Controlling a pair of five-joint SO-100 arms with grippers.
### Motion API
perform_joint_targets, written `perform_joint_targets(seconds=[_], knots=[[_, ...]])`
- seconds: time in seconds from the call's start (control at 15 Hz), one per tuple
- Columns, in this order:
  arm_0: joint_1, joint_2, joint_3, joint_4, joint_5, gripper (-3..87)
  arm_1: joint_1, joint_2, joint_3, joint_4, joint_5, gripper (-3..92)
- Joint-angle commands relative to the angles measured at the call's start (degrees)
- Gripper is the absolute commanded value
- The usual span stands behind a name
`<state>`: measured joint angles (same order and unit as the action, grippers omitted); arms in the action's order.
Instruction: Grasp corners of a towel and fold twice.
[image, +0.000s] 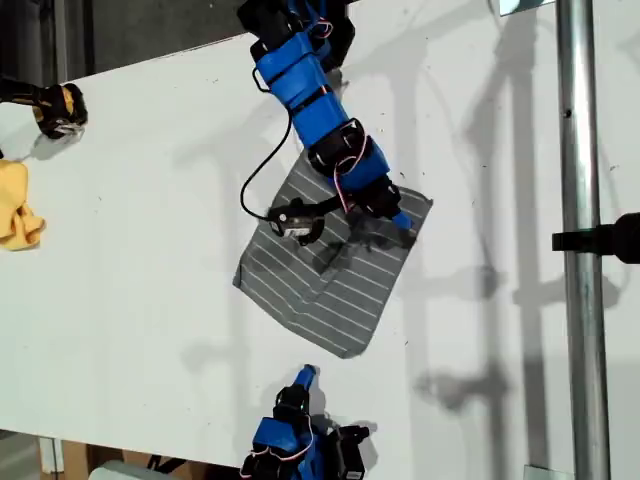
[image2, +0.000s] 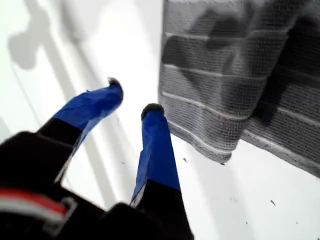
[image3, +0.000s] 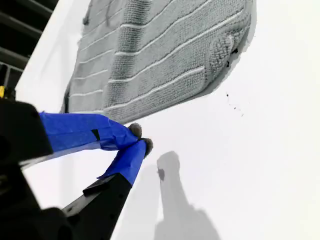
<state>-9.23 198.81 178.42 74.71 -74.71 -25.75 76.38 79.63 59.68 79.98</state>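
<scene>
Where poles cast shadows, white table (image: 150, 230), grey towel (image: 330, 280), steel post (image: 580, 250).

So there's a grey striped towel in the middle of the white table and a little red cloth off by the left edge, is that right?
Not quite: the little cloth is yellow, not red. The exterior view shows it at its left edge, with the grey striped towel in the middle of the white table.
</scene>
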Motion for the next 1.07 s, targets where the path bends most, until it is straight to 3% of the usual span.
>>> perform_joint_targets(seconds=[0.0, 0.27, 0.4, 0.6, 1.0], knots=[[-0.79, 0.26, 0.26, -0.26, 0.35, -1.4, 0.97, 8.44, -3.52, -4.22, -3.96, 27.5], [-0.97, 0.26, 0.26, -0.26, 0.62, -1.4, 0.44, 9.67, -2.55, -5.8, -5.98, 36.0], [-0.88, 0.26, 0.26, -0.26, 0.62, -1.4, -0.7, 9.76, -0.62, -4.48, -5.19, 36.1], [-0.7, 0.26, 0.26, -0.26, 0.7, -1.4, -2.9, 4.39, -1.32, 4.48, -1.58, 35.8], [-0.62, 0.26, 0.26, -0.26, 0.62, -1.4, -2.64, -6.42, -3.52, 6.33, -0.88, 35.5]])
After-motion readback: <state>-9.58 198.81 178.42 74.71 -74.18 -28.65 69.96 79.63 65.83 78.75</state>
